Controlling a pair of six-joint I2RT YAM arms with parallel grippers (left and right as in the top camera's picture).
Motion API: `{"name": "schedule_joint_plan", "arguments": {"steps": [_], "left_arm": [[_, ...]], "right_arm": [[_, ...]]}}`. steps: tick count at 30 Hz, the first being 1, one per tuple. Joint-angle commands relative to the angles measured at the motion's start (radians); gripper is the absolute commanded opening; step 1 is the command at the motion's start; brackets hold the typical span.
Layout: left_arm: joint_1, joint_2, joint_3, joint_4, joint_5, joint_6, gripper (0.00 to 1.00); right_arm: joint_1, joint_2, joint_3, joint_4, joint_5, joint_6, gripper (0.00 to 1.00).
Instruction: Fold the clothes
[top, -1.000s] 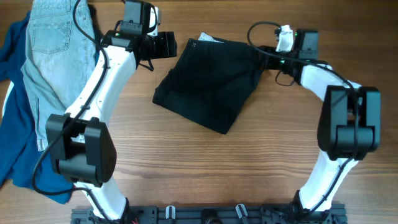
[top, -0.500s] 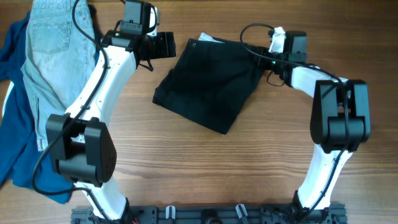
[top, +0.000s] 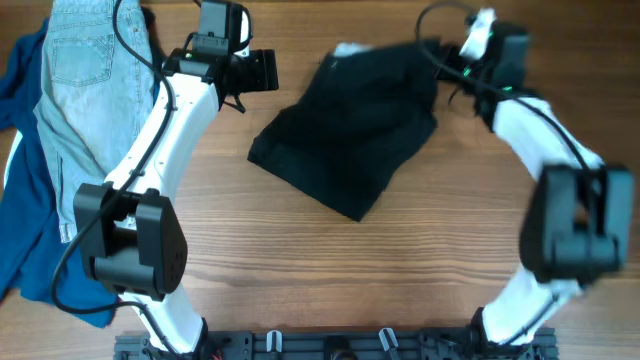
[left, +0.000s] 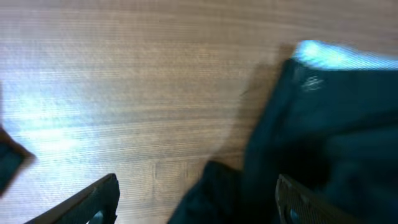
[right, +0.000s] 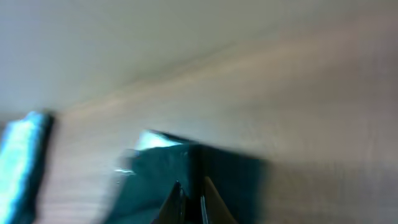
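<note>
The clothes, black shorts, lie crumpled mid-table, a pale strip of lining showing at their far left corner. My right gripper is shut on the shorts' far right edge, and that edge is raised. In the blurred right wrist view its fingers pinch dark cloth. My left gripper hangs open just left of the shorts' far left corner. In the left wrist view its jaws stand wide, with the black cloth under the right one and nothing gripped.
Light-blue denim jeans lie at the far left over a deep blue cloth that runs down the table's left edge. Bare wooden tabletop spreads in front of the shorts.
My right gripper has closed on the shorts' far right edge and drawn it up and to the right, stretching the cloth. The left arm has stayed where it was.
</note>
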Motion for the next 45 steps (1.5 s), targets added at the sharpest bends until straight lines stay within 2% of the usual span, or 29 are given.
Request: {"name": "schedule_joint_plan", "arguments": {"steps": [1,5,10,17,21,28,32,35,39,40,43,44,45], "left_arm": [[0.021,-0.072,0.005,0.045,-0.033,0.042,0.8],[0.045,-0.153,0.005,0.095,-0.033,0.042,0.8],[0.063,-0.269,0.005,0.109,-0.029,0.042,0.8],[0.082,-0.365,0.005,0.047,-0.027,0.042,0.8],[0.056,-0.433,0.005,-0.043,0.113,0.072,0.8],[0.011,-0.459,0.005,-0.105,0.111,0.09,0.78],[-0.019,-0.457,0.005,-0.128,0.201,0.089,0.76],[-0.059,-0.436,0.005,-0.151,0.147,0.09,0.75],[-0.035,-0.436,0.005,-0.151,0.058,0.09,0.76],[-0.023,-0.436,0.005,-0.152,0.056,0.09,0.76],[0.033,-0.436,0.005,-0.162,0.056,0.085,0.76],[0.05,-0.436,0.005,-0.163,0.057,0.078,0.76],[0.063,-0.436,0.005,-0.162,0.057,0.066,0.76]], "right_arm": [[-0.007,-0.264,0.085,-0.055,0.013,-0.06,0.04],[-0.006,-0.446,0.092,-0.096,-0.057,-0.055,0.04],[0.05,-0.539,0.092,-0.12,-0.089,-0.003,0.04],[0.192,-0.513,0.092,-0.215,0.005,-0.009,0.04],[0.247,-0.518,0.092,-0.225,0.05,-0.024,0.04],[0.274,-0.458,0.092,-0.24,0.051,0.004,0.04],[0.315,-0.427,0.092,-0.205,0.071,0.004,0.04],[0.334,-0.392,0.092,-0.196,0.075,0.004,0.07],[0.369,-0.28,0.092,-0.187,0.077,0.023,0.09],[0.378,-0.249,0.092,-0.173,0.077,0.023,0.15],[0.399,-0.155,0.092,-0.138,0.077,0.061,0.77],[0.397,-0.152,0.092,-0.134,0.078,0.071,0.92],[0.392,-0.155,0.093,-0.133,0.078,0.07,1.0]]}}
